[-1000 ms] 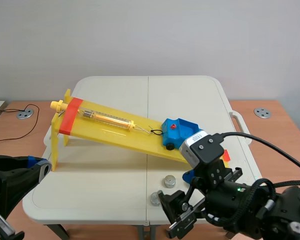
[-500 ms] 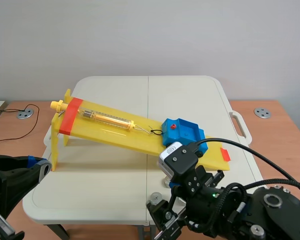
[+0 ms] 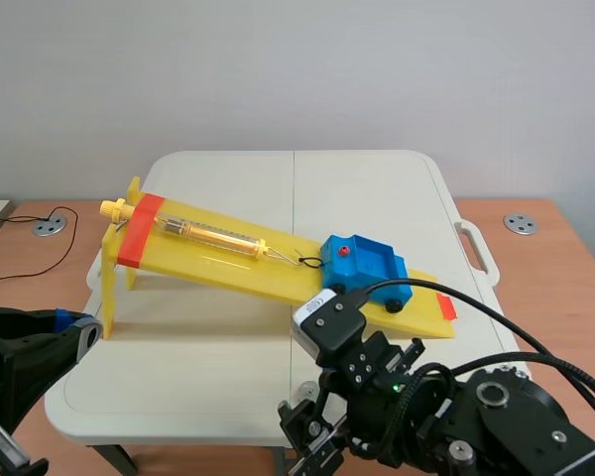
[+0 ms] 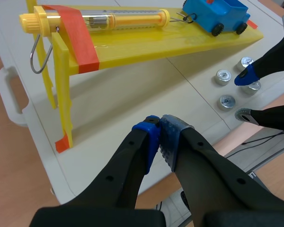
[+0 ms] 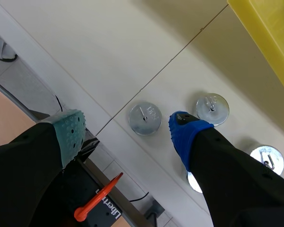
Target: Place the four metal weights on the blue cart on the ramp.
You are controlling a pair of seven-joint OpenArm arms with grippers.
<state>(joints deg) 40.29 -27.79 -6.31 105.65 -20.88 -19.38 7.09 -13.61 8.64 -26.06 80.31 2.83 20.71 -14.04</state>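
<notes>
The blue cart (image 3: 365, 263) stands low on the yellow ramp (image 3: 228, 260), hooked to a string; its tray looks empty. It also shows in the left wrist view, cart (image 4: 215, 14) on ramp (image 4: 146, 42). Several metal weights lie on the white table near its front edge. My right gripper (image 5: 128, 135) hangs open over them, one weight (image 5: 145, 118) between its fingers, another weight (image 5: 212, 109) just past the blue pad (image 5: 187, 132). In the scene view the right arm (image 3: 377, 397) hides the weights. My left gripper (image 4: 160, 135) is shut on nothing, near the ramp's raised end.
A yellow spring scale (image 3: 213, 236) lies along the ramp, tied to the cart. A red band (image 3: 139, 230) crosses the ramp's high end. The table's front edge (image 5: 61, 90) runs right under my right gripper. A table handle (image 3: 476, 248) sticks out at the right.
My right arm has swung left along the table's front edge and now covers the weights in the scene view. The cart, ramp and left arm have not moved.
</notes>
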